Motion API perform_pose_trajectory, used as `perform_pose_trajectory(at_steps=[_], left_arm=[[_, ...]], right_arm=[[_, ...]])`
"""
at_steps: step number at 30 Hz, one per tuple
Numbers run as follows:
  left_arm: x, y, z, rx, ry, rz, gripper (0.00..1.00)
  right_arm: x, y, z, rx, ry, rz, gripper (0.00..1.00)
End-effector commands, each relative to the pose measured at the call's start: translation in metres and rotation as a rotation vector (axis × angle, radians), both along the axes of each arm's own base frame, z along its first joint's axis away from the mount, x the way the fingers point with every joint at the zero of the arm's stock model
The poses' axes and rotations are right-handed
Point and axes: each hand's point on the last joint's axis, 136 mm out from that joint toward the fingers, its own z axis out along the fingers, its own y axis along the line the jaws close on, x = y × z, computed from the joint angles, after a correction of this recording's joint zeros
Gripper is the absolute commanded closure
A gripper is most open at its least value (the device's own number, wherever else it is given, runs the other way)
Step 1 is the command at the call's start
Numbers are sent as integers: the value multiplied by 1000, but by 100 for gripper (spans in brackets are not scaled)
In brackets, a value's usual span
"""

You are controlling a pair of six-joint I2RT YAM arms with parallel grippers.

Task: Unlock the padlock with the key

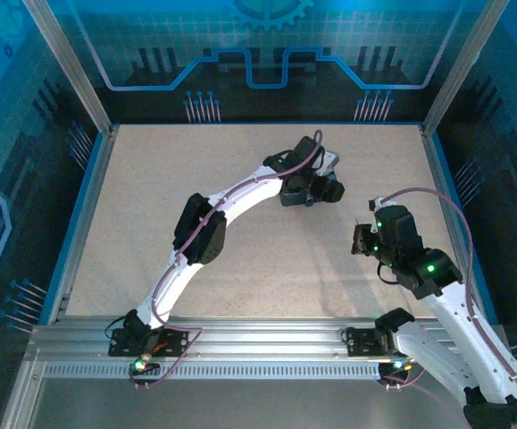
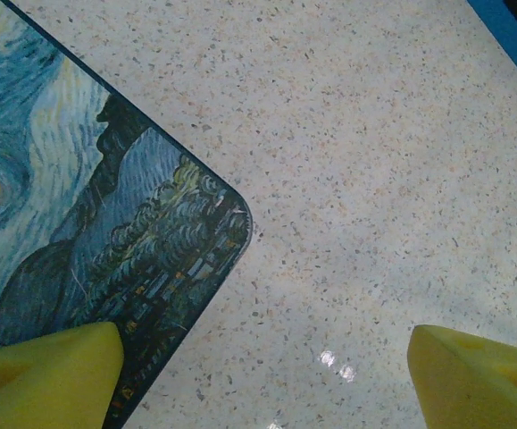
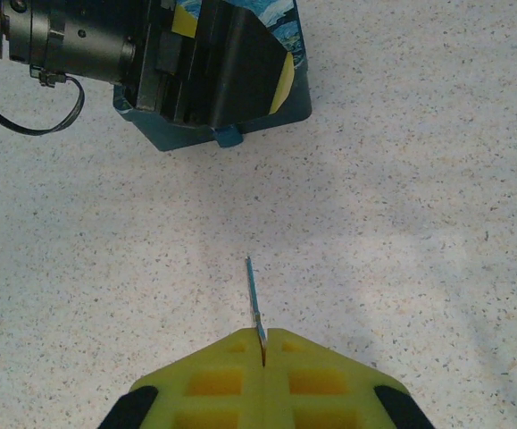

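My right gripper [image 3: 262,338] is shut on the key [image 3: 253,290], a thin silvery-blue blade seen edge-on that pokes forward from the yellow pads, above the tabletop. Ahead of it stands the starry-night tin [image 3: 280,114]. A small blue nub [image 3: 229,136] on the tin's near wall looks like the padlock; its shackle is not visible. My left gripper [image 2: 262,357] hangs open over the tin's corner [image 2: 106,232], with its left finger [image 2: 48,371] over the lid and its right finger [image 2: 481,375] over bare table. From above, the left gripper [image 1: 316,190] sits centre-back and the right gripper [image 1: 359,239] to its right and nearer.
The speckled tabletop [image 1: 151,206] is bounded by a blue rim and metal posts [image 1: 66,63]. The left arm [image 1: 209,223] arcs across the middle of the table. The mounting rail [image 1: 240,344] runs along the near edge.
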Motion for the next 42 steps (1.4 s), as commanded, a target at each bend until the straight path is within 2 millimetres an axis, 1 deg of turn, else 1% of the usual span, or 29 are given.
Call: perform_pose_trajectory(at_steps=[1,5,8,9,13,24,28,32,35,38,42], left_arm=[[-8,12,-32,103,46,-16,15],[-20,18,-35,134,65,-53,15],[-34,22,-26,104,74,-78,16],[-38,23,-20,85,67,-82,16],[-56,34,-8,53,67,-86,16],[-101,71,-2,50,92,-62,17],[-113,76,2,31,93,-55,17],[-125,76,4,27,94,-66,17],[-131,78,8,2,94,-58,17],[-134,79,22,-38,73,-50,16],[-136,87,51,-89,11,-33,13]], right_arm=[[-2,-4,4,13,1,-19,100],[-2,-4,5,7,1,-17,100],[-2,-4,3,4,7,-14,100],[-2,-3,2,4,9,-11,100],[-1,1,-1,17,20,5,100],[3,10,-7,47,41,36,100],[4,13,-13,57,56,43,100],[7,24,-19,79,79,90,100],[9,34,-28,95,116,131,100],[15,47,-35,131,134,174,100],[27,71,-38,211,122,255,100]])
